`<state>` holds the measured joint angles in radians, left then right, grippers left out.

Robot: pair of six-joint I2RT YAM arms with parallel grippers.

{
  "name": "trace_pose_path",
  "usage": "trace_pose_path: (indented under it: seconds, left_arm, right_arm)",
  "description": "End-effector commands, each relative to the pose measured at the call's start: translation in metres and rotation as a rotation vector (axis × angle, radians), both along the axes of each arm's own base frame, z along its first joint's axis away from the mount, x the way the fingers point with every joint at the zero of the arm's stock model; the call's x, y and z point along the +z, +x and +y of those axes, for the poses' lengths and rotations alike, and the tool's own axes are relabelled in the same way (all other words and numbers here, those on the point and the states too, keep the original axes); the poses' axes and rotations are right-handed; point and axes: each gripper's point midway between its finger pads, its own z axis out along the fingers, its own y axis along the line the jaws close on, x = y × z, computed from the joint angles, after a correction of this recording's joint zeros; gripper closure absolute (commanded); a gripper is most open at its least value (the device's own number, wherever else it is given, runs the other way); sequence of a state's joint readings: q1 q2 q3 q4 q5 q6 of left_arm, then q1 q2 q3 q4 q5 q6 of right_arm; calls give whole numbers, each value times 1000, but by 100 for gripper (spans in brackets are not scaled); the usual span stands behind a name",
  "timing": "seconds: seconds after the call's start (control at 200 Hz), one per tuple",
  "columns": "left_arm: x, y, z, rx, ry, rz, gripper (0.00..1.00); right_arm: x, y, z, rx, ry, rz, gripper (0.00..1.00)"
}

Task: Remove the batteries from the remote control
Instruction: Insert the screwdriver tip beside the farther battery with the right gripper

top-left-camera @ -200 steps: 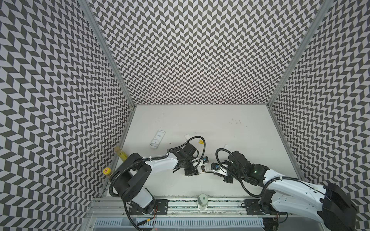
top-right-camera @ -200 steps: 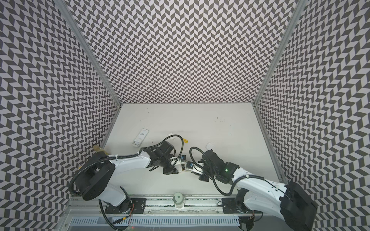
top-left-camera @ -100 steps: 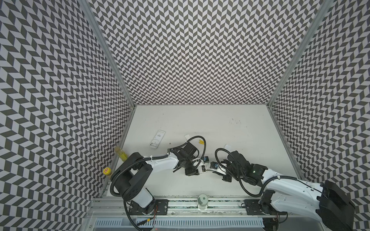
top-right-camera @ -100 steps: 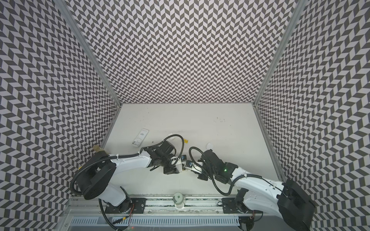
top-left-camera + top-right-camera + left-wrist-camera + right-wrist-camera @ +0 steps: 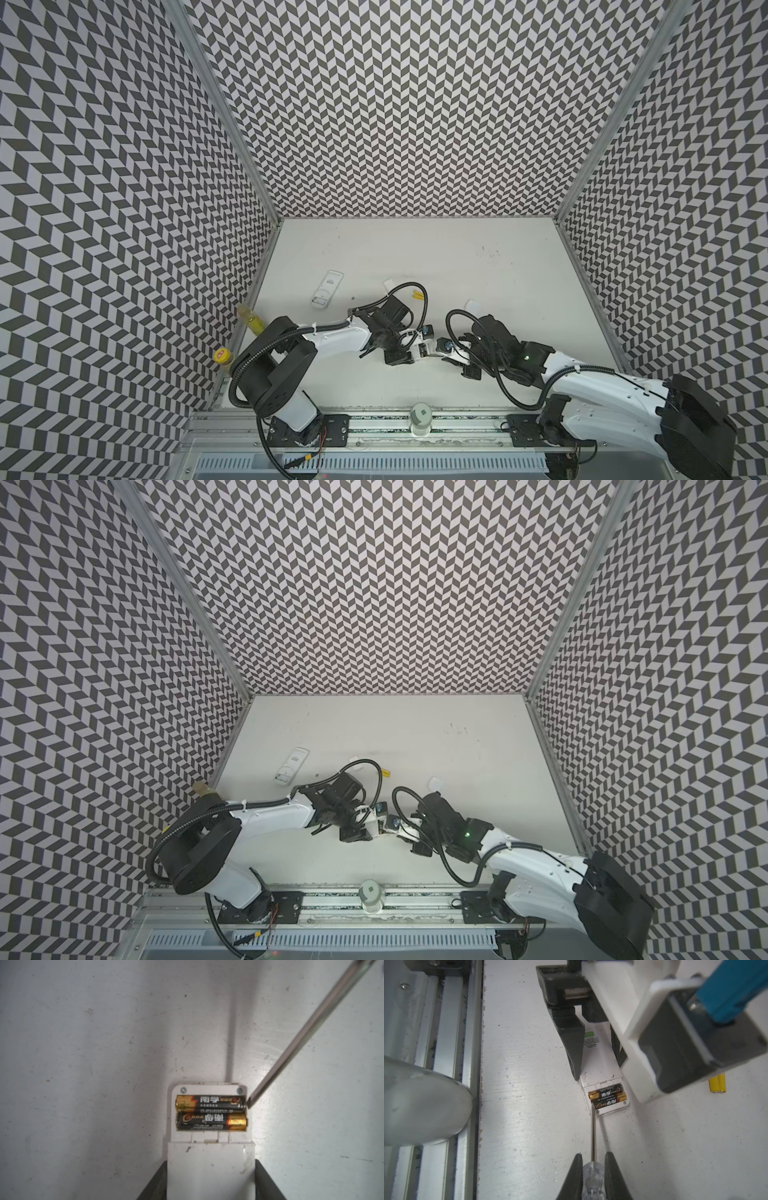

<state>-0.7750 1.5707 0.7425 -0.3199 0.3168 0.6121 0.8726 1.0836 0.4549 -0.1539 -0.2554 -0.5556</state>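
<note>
Batteries (image 5: 209,1122) black with gold ends

Screwdriver (image 5: 593,1147) handle partly out of view

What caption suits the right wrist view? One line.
Right pincer holds screwdriver tip at black batteries in remote held by left pincer.
</note>
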Motion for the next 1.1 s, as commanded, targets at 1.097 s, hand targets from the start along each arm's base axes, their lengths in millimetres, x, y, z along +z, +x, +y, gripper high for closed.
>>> trace_pose_path:
  seconds: [1.097]
  left_arm:
    - [-13,-25,2,-68,49,82,65]
  right_arm:
    - [31,33,0,-80,-2,-298,100]
